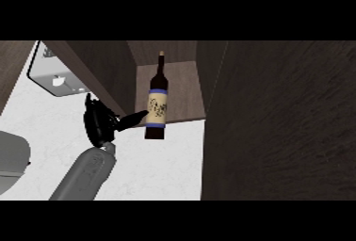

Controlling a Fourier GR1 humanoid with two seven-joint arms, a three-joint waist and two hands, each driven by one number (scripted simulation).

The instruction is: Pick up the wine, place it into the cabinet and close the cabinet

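Note:
The wine bottle [158,101] is dark, with a cream label between two blue bands. It stands neck up at the front of the open cabinet's shelf [186,96], and its base shows just past the shelf's front edge. My left hand [99,123] is to the left of the bottle with its fingers curled. Its thumb [134,118] reaches to the bottle's lower label, and I cannot tell whether it touches. The cabinet door [278,122] is a large dark panel swung open at the right. My right hand does not show.
A white marbled counter [163,167] lies below the cabinet. A light grey boxy fixture [59,77] sits at the upper left, beside the cabinet's left wall [97,66]. A grey rounded object [10,162] shows at the left edge.

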